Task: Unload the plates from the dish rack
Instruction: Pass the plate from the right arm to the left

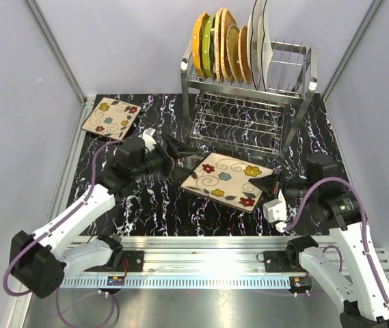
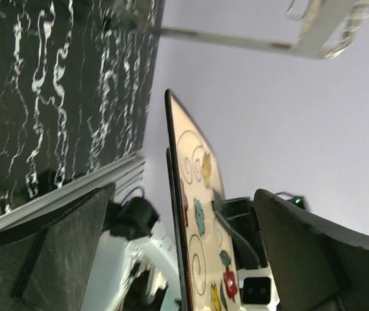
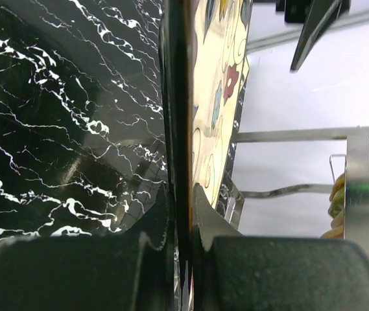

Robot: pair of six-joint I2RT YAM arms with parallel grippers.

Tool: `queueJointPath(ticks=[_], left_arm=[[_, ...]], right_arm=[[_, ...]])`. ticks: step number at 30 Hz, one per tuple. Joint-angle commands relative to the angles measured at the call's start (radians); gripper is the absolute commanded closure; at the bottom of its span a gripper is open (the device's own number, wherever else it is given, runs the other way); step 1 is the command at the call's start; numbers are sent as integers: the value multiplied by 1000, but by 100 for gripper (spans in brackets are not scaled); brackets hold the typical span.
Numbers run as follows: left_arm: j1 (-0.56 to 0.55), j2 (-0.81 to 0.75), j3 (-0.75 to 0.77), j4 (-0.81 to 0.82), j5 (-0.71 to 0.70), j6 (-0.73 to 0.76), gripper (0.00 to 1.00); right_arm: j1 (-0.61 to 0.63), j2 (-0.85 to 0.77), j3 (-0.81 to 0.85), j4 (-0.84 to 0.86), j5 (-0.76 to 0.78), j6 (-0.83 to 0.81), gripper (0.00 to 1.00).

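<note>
Right gripper (image 1: 274, 186) jaws are being pressed shut on the right-hand rim of the square beige floral plate (image 1: 225, 179). This plate is being held out over the middle of the table (image 1: 146, 205), in front of the dish rack (image 1: 238, 126) and apparently clear of the surface, though that is not being shown plainly. Left gripper (image 1: 179, 158) is being held wide open at the plate's opposite corner, its fingers (image 2: 61, 253) standing on either side of the thin edge without touching it. A stiff, glazed, probably ceramic piece is being handled: it is being judged fairly heavy for a pinch at one edge, slippery under the pads, and liable to chip or crack if dropped. A hold well onto the rim, with the second gripper taking the far side, is therefore being judged the safer one. A second floral plate (image 1: 111, 117) is lying flat at the table's far left corner, and the other plates (image 1: 228, 44), orange, green, wicker and white, are standing on edge in the rack's upper tier. The black, white-veined tabletop is being judged hard and glossy, offering no cushioning. Bare surface is showing to the near left of the held plate, bounded by pale walls (image 1: 16, 102) and a metal rail (image 1: 201, 249) along the near edge.
</note>
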State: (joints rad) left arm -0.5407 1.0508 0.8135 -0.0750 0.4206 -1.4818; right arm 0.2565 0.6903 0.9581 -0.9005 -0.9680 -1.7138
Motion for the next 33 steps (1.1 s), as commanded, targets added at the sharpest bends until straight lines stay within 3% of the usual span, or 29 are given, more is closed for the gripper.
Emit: queueJointPath(ticks=[1,12,19,26,30,31,33], left_arm=[[-33,43,56,23,118,81,1],[-107,115,92,34,253,232,11],[-114,127,84,43,311,272,31],[-117,140,78,61,360,301,58],[-120,163,76,58,420,333,81],[-120,172,76,61,449,344,97],[-120,175,73,64,471,357,100]], right_arm=[[15,-25,11,132,-161,-156,100],[43,-14,-22,144,-153,-247,100],[58,-23,-41,144,-147,-256,100],[66,-31,-45,137,-138,-254,100],[67,-37,-53,130,-136,-253,100],[69,-41,-53,126,-135,-253,100],[69,-52,-62,121,-132,-254,100]])
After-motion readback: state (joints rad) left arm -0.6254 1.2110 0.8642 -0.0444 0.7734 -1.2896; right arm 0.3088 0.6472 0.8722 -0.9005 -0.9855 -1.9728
